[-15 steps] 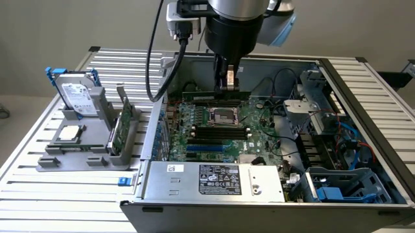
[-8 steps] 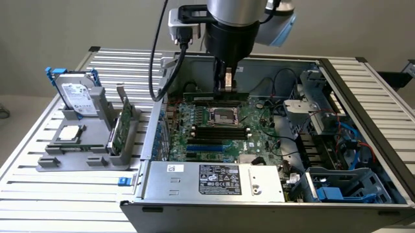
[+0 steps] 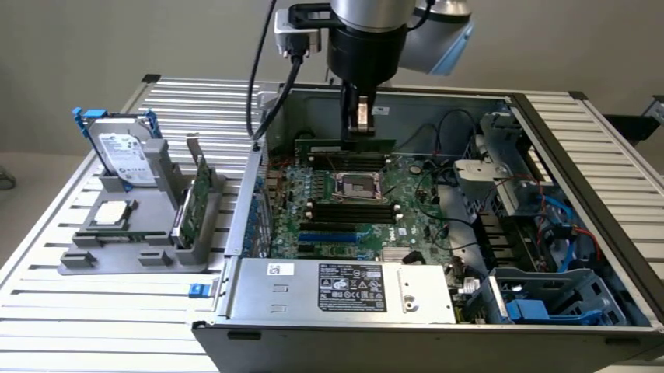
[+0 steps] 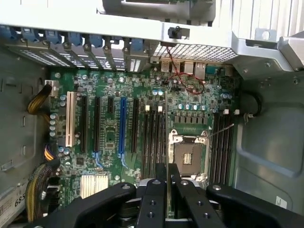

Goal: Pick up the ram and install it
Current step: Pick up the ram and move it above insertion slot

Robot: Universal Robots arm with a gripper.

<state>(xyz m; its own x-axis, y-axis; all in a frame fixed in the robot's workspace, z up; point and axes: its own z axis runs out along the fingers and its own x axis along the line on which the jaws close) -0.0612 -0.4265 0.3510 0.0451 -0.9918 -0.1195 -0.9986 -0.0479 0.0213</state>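
The ram point(image 3: 322, 145), a long thin dark-green stick, hangs level inside the open computer case point(image 3: 343, 291). My gripper point(image 3: 358, 128) is shut on its middle from above. It hovers over the motherboard point(image 3: 353, 194), just beyond the CPU socket point(image 3: 360, 185) and near the far wall of the case. In the wrist view my gripper point(image 4: 168, 178) has its black fingers point(image 4: 154, 199) close together. They stand over the black memory slots point(image 4: 154, 142) beside the CPU socket point(image 4: 187, 154).
On the exterior view's left, a grey holder point(image 3: 135, 260) carries a hard drive point(image 3: 123, 151), a processor chip point(image 3: 109, 214) and a green expansion card point(image 3: 192, 198). Cables point(image 3: 560, 214) and drive bays point(image 3: 550, 299) crowd the case's right side. The power supply point(image 3: 347, 289) lies at the near edge.
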